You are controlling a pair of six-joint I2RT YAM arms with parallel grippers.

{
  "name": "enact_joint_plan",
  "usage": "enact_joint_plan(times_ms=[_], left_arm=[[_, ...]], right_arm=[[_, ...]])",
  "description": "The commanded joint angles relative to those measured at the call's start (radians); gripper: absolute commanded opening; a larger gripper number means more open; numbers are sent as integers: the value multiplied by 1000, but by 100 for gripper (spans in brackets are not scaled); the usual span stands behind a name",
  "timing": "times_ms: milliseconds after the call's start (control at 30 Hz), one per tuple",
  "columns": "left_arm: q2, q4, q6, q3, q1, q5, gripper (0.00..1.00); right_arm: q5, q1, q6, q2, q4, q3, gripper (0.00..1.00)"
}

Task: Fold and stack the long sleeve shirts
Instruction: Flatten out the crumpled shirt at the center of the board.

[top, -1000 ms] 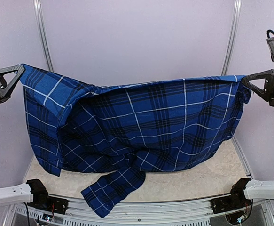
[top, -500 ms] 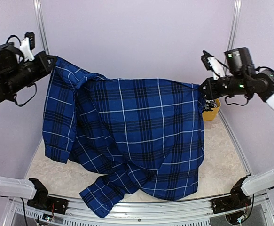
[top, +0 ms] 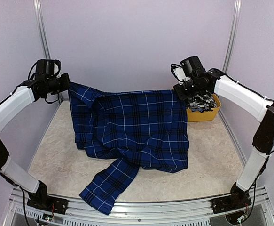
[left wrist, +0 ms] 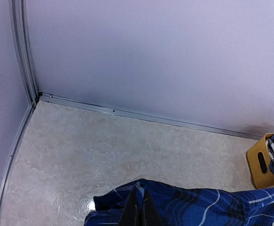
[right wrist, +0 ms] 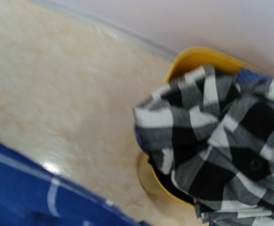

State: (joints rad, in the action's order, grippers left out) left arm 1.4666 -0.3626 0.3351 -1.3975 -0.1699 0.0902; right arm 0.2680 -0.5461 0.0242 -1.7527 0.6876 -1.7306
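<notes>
Both arms are coming inward and down; left gripper (top: 67, 84) and right gripper (top: 179, 89), jaws clamped tight, are pinching upper corners of the blue shirt (top: 137, 125). It is draping over the beige table (top: 214, 157), lilac walls (top: 137, 37) enclosing.

1. The table (top: 47, 155) has a pale beige, marbled top with a metal rail along its edges.
2. A blue plaid shirt (top: 137, 127) lies across the middle. Its near part rests on the top and its far edge is raised off it.
3. One sleeve (top: 109, 184) trails to the near edge, left of centre, with its cuff reaching the rail.
4. A yellow tub (top: 207, 114) stands in the far right corner, just beside the shirt.
</notes>
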Motion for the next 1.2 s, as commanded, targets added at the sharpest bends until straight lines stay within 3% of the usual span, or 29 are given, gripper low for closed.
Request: enact_joint_plan(times_ms=[0, 167, 433, 600, 867, 967, 1067, 1167], left_arm=[[-158, 105, -22, 1, 9, -143, 0], [-346, 37, -19, -31, 9, -301, 0], [-633, -107, 30, -167, 9, -469, 0], [-722, -157, 93, -321, 9, -571, 0], [-759, -107, 196, -434, 13, -706, 0], [-754, -118, 193, -445, 17, -677, 0], [-716, -199, 153, -415, 17, -559, 0], [-670, -195, 99, -277, 17, -432, 0]], right_arm=[[-146, 12, -58, 186, -77, 32, 0], [-345, 3, -54, 357, 25, 39, 0], [-540, -7, 48, 644, 169, 28, 0], [-671, -7, 128, 775, 202, -3, 0], [-827, -7, 227, 861, 179, -9, 0], [-789, -8, 236, 857, 195, -29, 0], [-643, -8, 226, 828, 248, -10, 0], [-433, -8, 205, 778, 262, 59, 0]])
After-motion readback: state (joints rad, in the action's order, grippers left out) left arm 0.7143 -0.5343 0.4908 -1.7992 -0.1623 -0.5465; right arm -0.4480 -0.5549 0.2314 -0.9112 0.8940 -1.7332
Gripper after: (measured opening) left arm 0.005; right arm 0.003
